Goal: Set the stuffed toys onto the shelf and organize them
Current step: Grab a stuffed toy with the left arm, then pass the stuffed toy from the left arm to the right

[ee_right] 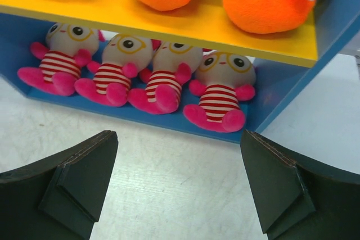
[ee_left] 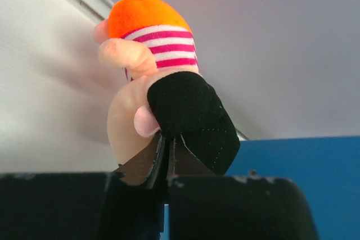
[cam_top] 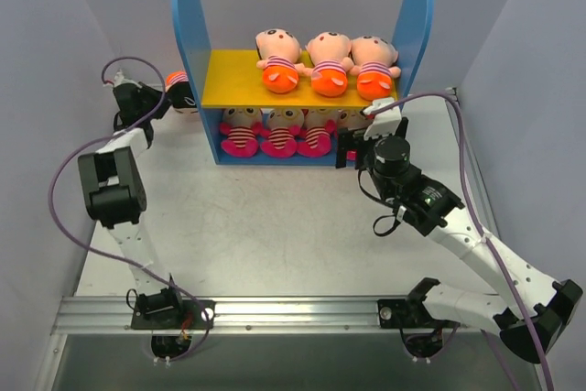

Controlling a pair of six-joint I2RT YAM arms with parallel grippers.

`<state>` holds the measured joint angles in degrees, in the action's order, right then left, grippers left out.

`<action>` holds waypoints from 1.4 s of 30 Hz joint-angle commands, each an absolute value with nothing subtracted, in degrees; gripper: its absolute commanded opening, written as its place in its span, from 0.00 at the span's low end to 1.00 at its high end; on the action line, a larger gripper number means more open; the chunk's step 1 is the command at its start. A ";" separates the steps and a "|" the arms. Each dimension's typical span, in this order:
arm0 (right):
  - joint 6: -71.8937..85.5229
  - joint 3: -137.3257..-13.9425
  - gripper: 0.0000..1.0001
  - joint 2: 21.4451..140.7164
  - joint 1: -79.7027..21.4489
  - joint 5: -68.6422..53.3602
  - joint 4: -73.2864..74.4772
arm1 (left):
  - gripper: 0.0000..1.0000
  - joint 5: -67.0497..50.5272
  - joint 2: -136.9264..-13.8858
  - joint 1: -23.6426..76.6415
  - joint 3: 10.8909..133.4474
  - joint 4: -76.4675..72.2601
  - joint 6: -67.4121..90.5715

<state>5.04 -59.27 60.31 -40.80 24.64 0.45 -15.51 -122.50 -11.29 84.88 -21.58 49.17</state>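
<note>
Eight stuffed toys show in all. Three peach-headed plush dolls (cam_top: 327, 63) with orange bottoms lie in a row on the yellow upper board (cam_top: 233, 80) of the shelf (cam_top: 414, 16), toward its 3 o'clock end. In the right wrist view only their orange bottoms show, cut off by the top edge. Four magenta plush dolls (ee_right: 115, 67) with pink-white striped bodies sit side by side on the blue base (ee_right: 140, 117), faces out. From above, the board partly hides their heads, and the one at the 3 o'clock end is mostly covered by the right gripper (cam_top: 359, 146). That gripper hovers just off the shelf's front at about 5 o'clock, jaws spread wide with nothing between them. Its fingers (ee_right: 67, 186) frame bare table (ee_right: 169, 195).

The eighth doll (cam_top: 180, 91) is outside the shelf, at 9 o'clock of the left side panel (cam_top: 188, 16), in the left gripper (cam_top: 167, 100). The left wrist view shows the jaws clenched on a black patch of its head, with the orange bottom at 12 o'clock and a striped band just below. Its face is turned away and cannot be made out. Whether it touches the table cannot be told.
</note>
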 commanded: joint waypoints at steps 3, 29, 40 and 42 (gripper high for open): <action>3.78 -59.68 0.95 57.31 -40.52 15.04 -0.26 | 0.02 -12.92 -102.33 -12.31 77.71 -11.44 43.17; 2.02 -49.14 0.99 64.68 -57.21 -9.76 -20.46 | 0.03 -20.21 -41.40 -6.51 54.76 47.20 34.89; -7.29 -54.13 1.00 76.37 -67.49 -0.18 -28.47 | 0.03 -26.01 -39.64 -4.04 54.67 46.06 38.32; -9.04 -55.19 0.99 79.01 -68.72 2.54 -29.70 | 0.03 -26.72 -39.73 -3.61 54.67 45.79 39.11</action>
